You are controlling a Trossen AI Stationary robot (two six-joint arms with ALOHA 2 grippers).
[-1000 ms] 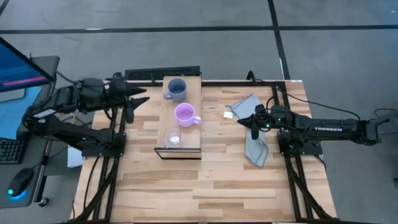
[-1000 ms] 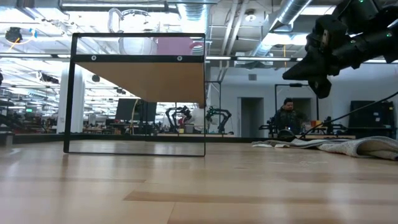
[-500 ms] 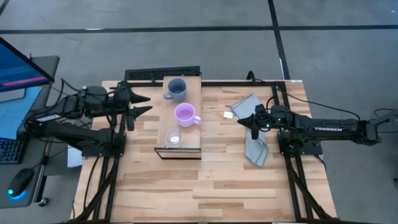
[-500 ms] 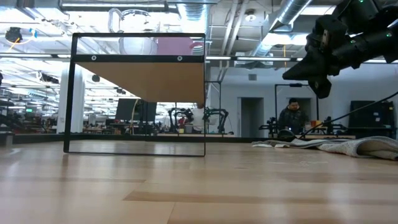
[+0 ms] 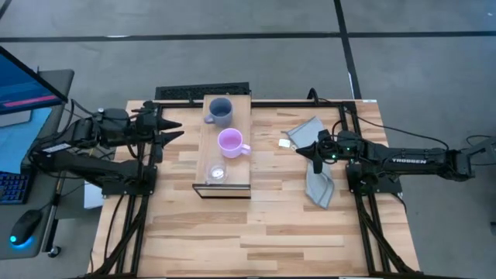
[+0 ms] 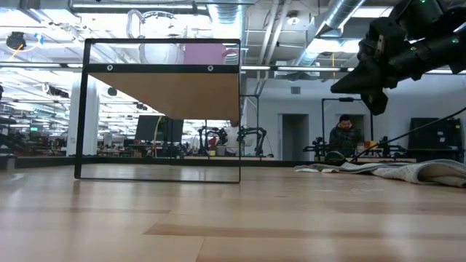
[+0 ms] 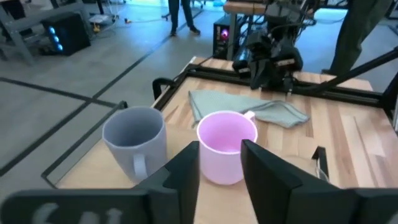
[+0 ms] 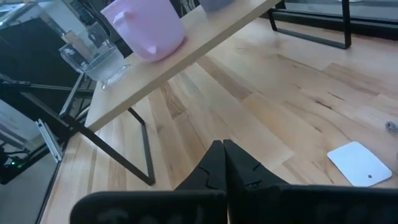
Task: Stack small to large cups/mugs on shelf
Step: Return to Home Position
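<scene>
Over the last second the left arm has drawn back and sunk lower, and its left tool [image 5: 173, 130] now sits just off the 9 o'clock side of the shelf [image 5: 208, 151] instead of higher up near the far corner. From the left wrist view I can see its fingers spread apart with nothing between them. Nothing else has shifted.

All three vessels stand in a row on the shelf. The grey-blue mug [image 5: 220, 111] is at the 12 o'clock end, the lilac mug [image 5: 230, 142] is in the middle, and the clear cup [image 5: 217, 173] is toward the 6 o'clock end. I judge the placing done, with only the retreat left.

The right tool [image 5: 302, 149] waits at 3 o'clock of the shelf, clenched on nothing and raised above the grey cloth [image 5: 318, 182] on the bench.

My worry is the left arm's way out. Its spread fingers point at the shelf's long edge, so any swing toward 3 o'clock while folding home could knock the frame. The light clear cup stands near the end rail and would be the first to slide or tip. On the other side, a low move by the right tool could snag the cloth and drag it.
</scene>
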